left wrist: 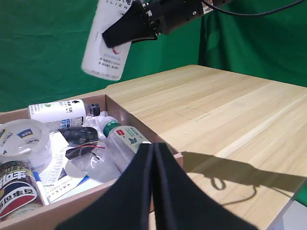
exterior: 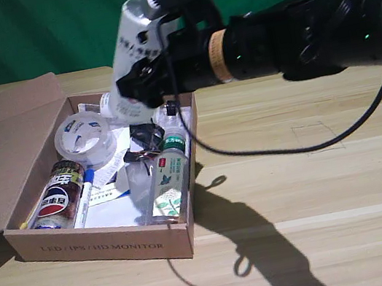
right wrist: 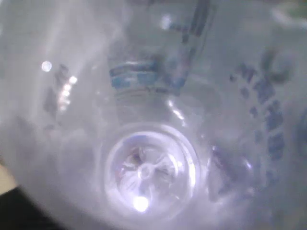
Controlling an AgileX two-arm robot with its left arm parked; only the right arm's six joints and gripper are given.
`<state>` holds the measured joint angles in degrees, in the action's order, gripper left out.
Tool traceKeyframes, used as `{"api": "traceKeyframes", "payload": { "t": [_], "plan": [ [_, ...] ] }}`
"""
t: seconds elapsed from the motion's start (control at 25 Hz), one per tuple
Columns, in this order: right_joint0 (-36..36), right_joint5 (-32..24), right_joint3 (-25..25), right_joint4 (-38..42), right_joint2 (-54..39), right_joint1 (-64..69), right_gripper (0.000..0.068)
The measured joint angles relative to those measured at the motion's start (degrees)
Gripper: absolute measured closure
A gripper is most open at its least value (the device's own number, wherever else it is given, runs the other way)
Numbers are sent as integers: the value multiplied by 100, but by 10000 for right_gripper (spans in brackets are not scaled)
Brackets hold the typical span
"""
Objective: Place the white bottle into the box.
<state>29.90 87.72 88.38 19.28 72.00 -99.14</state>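
The right gripper [exterior: 137,82] holds the white bottle [exterior: 133,57] tilted in its closed jaws, above the far corner of the box [exterior: 106,250], clear of the clutter inside it.

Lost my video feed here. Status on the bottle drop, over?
Right gripper shut on large white black-printed bottle, held tilted above brown cardboard box. Box crowded: clear round plastic container, clear green-capped bottle.

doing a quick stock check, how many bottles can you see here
4: the white bottle held above the box; a smaller white bottle lying at the box's far side; a clear green-capped bottle and a dark Pepsi-labelled bottle inside. Clutter may hide others.
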Motion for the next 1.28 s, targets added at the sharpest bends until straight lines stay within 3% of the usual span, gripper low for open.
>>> {"api": "traceKeyframes", "payload": {
  "t": [0.2, 0.36, 0.44, 0.72, 0.88, 1.0, 1.12, 1.2, 1.28],
  "plan": [
    [639, 282, 718, -444, 0, -4, 154],
    [630, 910, 821, -1093, 0, -4, 25],
    [625, 1006, 872, -1317, 0, -4, 5],
    [625, 1036, 1029, -1086, 0, -4, 3],
    [625, 1042, 1046, -1447, 0, 90, 23],
    [625, 1042, 1040, -2192, 0, 353, 135],
    [619, 937, 1012, -3188, 0, 701, 363],
    [516, 746, 978, -3686, 0, 1003, 553],
    [295, 555, 934, -3762, -8, 1339, 640]
  ]
}}
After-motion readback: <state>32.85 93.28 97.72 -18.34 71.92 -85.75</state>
